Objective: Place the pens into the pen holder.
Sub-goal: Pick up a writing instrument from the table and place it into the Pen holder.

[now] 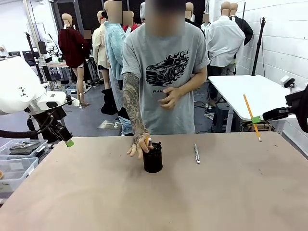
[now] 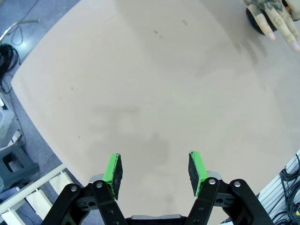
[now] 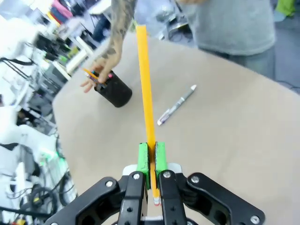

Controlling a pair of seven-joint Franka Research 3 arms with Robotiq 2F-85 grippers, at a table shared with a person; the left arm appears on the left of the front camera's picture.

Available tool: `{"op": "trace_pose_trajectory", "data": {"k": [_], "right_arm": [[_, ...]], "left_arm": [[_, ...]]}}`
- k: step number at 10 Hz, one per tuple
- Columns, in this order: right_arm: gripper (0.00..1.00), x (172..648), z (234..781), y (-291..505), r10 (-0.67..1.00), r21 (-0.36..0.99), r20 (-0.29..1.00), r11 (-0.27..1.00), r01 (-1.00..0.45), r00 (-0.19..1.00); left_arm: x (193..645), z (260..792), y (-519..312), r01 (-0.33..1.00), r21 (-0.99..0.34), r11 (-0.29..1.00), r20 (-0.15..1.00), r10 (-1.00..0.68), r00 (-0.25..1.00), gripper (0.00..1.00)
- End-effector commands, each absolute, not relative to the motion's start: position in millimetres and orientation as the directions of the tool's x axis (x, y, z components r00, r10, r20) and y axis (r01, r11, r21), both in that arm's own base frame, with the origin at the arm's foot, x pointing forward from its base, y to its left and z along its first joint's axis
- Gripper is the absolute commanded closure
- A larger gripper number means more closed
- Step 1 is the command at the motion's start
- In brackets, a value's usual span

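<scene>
Pen holder [image 1: 153, 159] stands on the bench [image 1: 96, 192] near its middle, with the person's hand [image 1: 138, 144] at its rim. We see a silver pen [image 1: 197, 154] lying near it, to its right. Our right fingers [image 3: 143, 159] pinch a yellow-orange pencil [image 3: 145, 84], raised at the bench's right side. Our left fingers [image 2: 114, 171] stand spread over bare bench, holding nothing.

The slim wooden pencil [image 3: 146, 93] is yellow-orange, and the right gripper's rubber pads [image 3: 143, 159] are green. The cylindrical wire-mesh cup [image 1: 153, 160] is black. The thin metal pen [image 1: 197, 154] looks silver-white, perhaps dark-clipped. The flat tabletop [image 1: 216, 192] is pale brown.
</scene>
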State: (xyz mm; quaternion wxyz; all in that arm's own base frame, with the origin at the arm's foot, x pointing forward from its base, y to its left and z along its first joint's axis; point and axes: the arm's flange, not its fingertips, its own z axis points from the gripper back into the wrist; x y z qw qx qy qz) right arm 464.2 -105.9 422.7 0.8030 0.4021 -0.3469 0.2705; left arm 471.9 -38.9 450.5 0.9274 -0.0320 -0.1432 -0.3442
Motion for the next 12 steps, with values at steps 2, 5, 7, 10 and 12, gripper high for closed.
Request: {"op": "trace_pose_trajectory", "data": {"k": [2, 5, 7, 10, 12], "right_arm": [[1.00, 458, 416, -88, 0.098, 0.448, 0.835, 0.450, -0.772, 0.542], [1.00, 459, 428, -40, 0.028, 0.409, 0.887, 0.415, -0.813, 0.461], [1.00, 461, 434, -6, -0.020, 0.391, 0.907, 0.408, -0.825, 0.420], [1.00, 474, 431, 52, -0.079, 0.367, 0.928, 0.352, -0.861, 0.363], [1.00, 482, 426, 90, -0.112, 0.300, 0.954, 0.263, -0.917, 0.280]], "left_arm": [[473, 450, -36, 0.659, 0.045, 0.751, 0.297, -0.639, 0.709, 0.26], [473, 450, -36, 0.659, 0.045, 0.751, 0.297, -0.639, 0.709, 0.26], [473, 450, -36, 0.659, 0.045, 0.751, 0.297, -0.639, 0.709, 0.26], [473, 450, -36, 0.659, 0.045, 0.751, 0.297, -0.639, 0.709, 0.26], [473, 450, -36, 0.659, 0.045, 0.751, 0.297, -0.639, 0.709, 0.26]]}}
